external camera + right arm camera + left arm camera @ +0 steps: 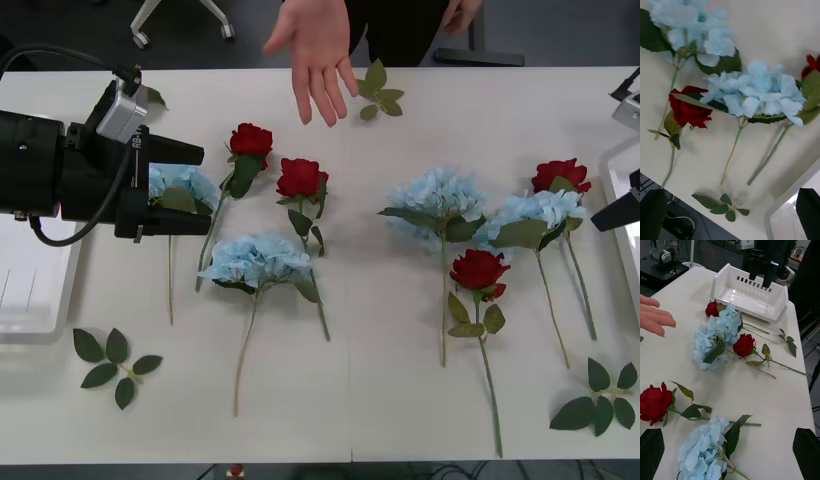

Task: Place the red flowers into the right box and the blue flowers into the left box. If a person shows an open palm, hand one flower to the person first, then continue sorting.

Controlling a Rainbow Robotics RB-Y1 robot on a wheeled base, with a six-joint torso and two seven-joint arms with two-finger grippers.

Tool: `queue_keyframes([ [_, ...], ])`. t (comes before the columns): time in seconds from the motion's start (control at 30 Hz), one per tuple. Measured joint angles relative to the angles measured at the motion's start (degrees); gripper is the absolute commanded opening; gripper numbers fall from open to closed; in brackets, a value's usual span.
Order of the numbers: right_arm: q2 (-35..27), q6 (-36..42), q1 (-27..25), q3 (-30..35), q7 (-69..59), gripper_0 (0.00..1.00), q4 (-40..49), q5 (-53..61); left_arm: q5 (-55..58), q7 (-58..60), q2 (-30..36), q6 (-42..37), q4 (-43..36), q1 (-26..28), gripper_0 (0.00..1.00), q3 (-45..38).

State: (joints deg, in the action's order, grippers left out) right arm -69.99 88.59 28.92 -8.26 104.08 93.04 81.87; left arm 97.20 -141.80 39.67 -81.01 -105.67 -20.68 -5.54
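Observation:
A person's open palm [318, 55] reaches over the table's far edge. Several red flowers [301, 178] and blue flowers [258, 260] lie spread across the white table. My left gripper [190, 188] hangs open over the leftmost blue flower [185, 180]; in the left wrist view its fingers [651, 450] flank a blue head [702, 450], with a red rose [653, 403] beside it. The left box [30, 300] lies at the left edge. My right gripper [730, 215] is open at the table's right edge beside the right box [786, 208], apart from the flowers [752, 93].
Loose green leaf sprigs lie at the front left [115, 365], front right [600, 400] and at the back by the hand [378, 92]. The table's front middle strip holds only stems. Chair legs and dark floor lie beyond the far edge.

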Motion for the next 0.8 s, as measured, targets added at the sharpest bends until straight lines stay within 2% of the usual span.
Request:
queue_keyframes([
  [0.27, 0.5, -2.5, 0.0, 0.0, -9.9, 1.0, -6.2, -2.7, 0.0, 0.0, 0.0, 0.0, 0.0, 0.0, 1.0, 0.0],
  [0.8, 11.3, -7.0, 0.0, 0.0, -19.5, 1.0, -9.6, -18.2, -0.3, -0.1, 0.0, 0.0, 0.0, 0.0, 1.0, 0.0],
])
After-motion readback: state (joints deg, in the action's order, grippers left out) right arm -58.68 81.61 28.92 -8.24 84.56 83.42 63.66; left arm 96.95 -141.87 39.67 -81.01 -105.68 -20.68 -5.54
